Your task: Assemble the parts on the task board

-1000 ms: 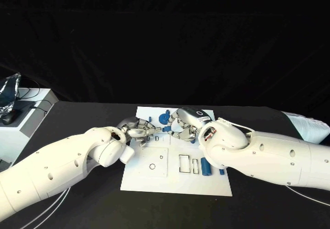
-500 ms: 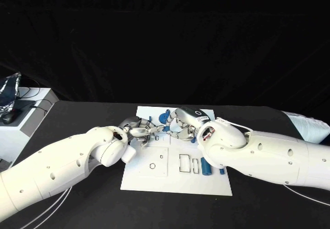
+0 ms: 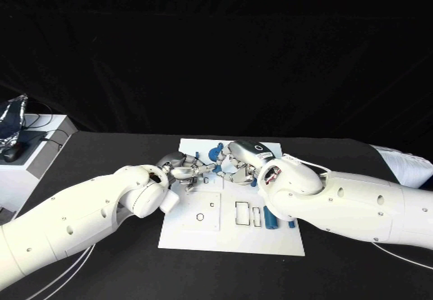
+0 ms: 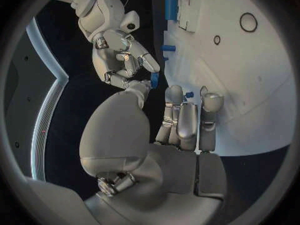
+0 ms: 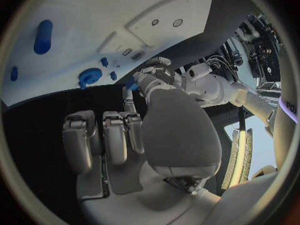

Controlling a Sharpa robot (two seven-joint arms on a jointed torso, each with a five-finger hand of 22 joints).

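Both hands meeting over task board (image 3: 230,240) far end. Left hand (image 3: 185,170) & right hand (image 3: 236,164) holding 1 small blue part (image 4: 154,80) between them, clearer in wrist views.

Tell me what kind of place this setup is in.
Probably a robotics lab or test bench: a black table against a dark backdrop, a white task board with outlined slots and small blue parts, and electronics with cables on a white stand beside it.

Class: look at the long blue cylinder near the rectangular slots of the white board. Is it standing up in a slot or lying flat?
Lying flat. The long blue cylindrical part rests on its side on the white task board, beside the rectangular slots, with no robot hand on it.
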